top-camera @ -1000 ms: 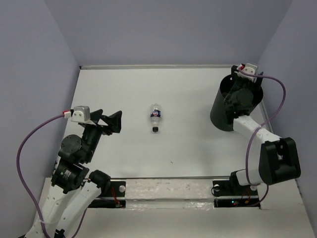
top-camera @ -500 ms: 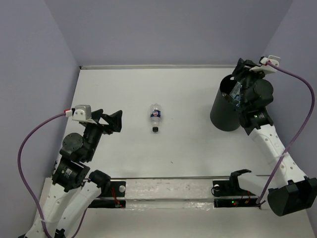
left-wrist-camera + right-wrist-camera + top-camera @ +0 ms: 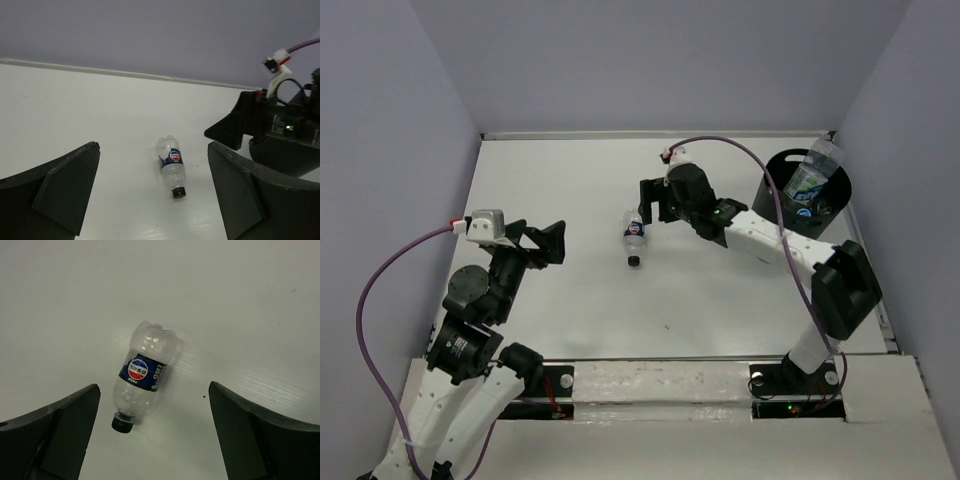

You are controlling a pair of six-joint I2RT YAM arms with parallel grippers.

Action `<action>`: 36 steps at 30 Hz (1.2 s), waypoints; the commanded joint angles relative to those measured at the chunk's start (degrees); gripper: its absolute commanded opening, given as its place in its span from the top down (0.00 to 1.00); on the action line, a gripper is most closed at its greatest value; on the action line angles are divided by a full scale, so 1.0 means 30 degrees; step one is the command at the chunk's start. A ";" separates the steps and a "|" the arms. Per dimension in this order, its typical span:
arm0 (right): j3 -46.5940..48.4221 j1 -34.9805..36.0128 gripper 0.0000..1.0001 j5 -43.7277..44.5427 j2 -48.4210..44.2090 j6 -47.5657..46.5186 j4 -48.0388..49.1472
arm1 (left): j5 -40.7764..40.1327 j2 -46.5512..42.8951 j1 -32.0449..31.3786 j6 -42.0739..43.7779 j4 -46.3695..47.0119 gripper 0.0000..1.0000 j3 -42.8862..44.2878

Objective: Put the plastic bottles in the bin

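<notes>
From above, the black bin (image 3: 832,212) at the table's (image 3: 720,300) far right corner holds a clear bottle (image 3: 815,170) poking past its rim, while a blue-labelled bottle (image 3: 634,237) lies mid-table with bare surface all round; the left wrist view shows the left gripper (image 3: 152,195) spread wide, well short of it; the right wrist view shows the right gripper (image 3: 152,430) gaping above it.

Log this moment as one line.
right end effector: open, aimed at lying bottle | left end effector: open, empty | bin: bottles inside

Bottle (image 3: 142,382): clear, dark blue label with red-white-blue roundel, black cap. Bin (image 3: 844,196): plain black. Worktop (image 3: 570,180): plain white.
</notes>
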 commanded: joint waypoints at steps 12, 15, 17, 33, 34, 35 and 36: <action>0.8675 0.0003 0.08 -0.1057 1.1012 0.3261 -0.3348 | 0.0482 0.0052 0.0272 0.0024 0.0949 0.01 -0.0098; 0.9057 0.0003 0.12 -0.1025 1.1690 0.3293 -0.3670 | 0.0512 -0.0123 0.0243 -0.0005 0.0948 0.01 -0.0098; 0.9321 0.0003 0.20 -0.1200 1.2101 0.3293 -0.3817 | 0.0541 -0.0183 0.0243 0.0024 0.0978 0.01 -0.0127; 0.2354 -0.1603 0.62 0.8573 -0.4050 -0.3527 0.2361 | 0.1009 -0.0328 0.0272 -0.0093 0.1095 0.01 -0.0098; 0.1450 -0.2827 0.62 0.8961 -0.4940 -0.4635 0.3090 | 0.1068 -0.0329 0.0272 -0.0093 0.1124 0.01 -0.0127; 0.0919 -0.3535 0.62 0.9400 -0.5732 -0.5256 0.4286 | 0.1097 -0.0387 0.0272 -0.0122 0.1124 0.01 -0.0127; 0.0392 -0.4238 0.62 0.9955 -0.6465 -0.5726 0.4936 | 0.1155 -0.0475 0.0272 -0.0122 0.1153 0.01 -0.0127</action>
